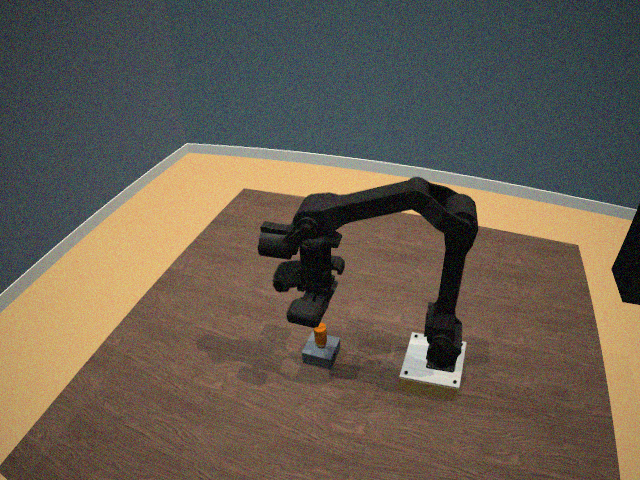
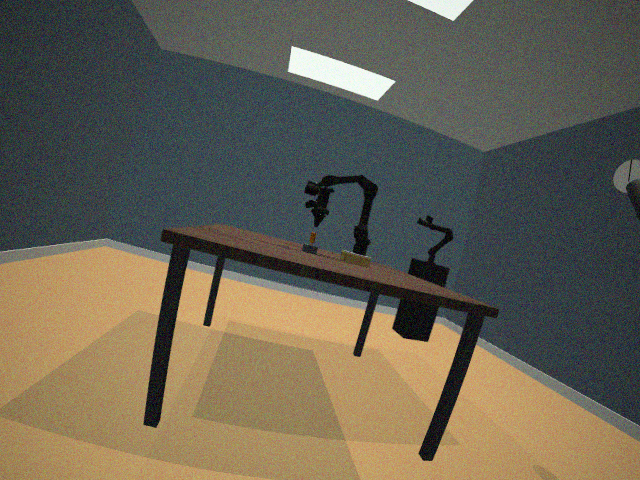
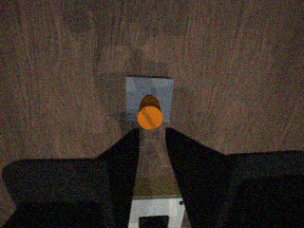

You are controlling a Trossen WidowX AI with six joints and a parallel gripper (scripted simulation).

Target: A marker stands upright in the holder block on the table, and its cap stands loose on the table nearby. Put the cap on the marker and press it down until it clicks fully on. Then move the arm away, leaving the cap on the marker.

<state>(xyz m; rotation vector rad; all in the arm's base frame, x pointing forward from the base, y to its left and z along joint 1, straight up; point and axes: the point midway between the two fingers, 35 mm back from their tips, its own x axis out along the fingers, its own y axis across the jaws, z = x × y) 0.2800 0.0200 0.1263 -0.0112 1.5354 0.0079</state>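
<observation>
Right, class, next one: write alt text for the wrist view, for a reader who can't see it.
An orange cap, seen from above, stands over a grey block on a dark wooden table. Two black fingers reach in from the bottom with a gap between them, and part of a white plate shows below.

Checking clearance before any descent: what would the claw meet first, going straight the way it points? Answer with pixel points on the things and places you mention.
Probably the orange cap (image 1: pixel 320 334) (image 2: pixel 312 237) (image 3: pixel 150 118), upright above the holder block (image 1: pixel 320 352) (image 2: pixel 309 249) (image 3: pixel 134 90); exact alignment is unclear.
</observation>
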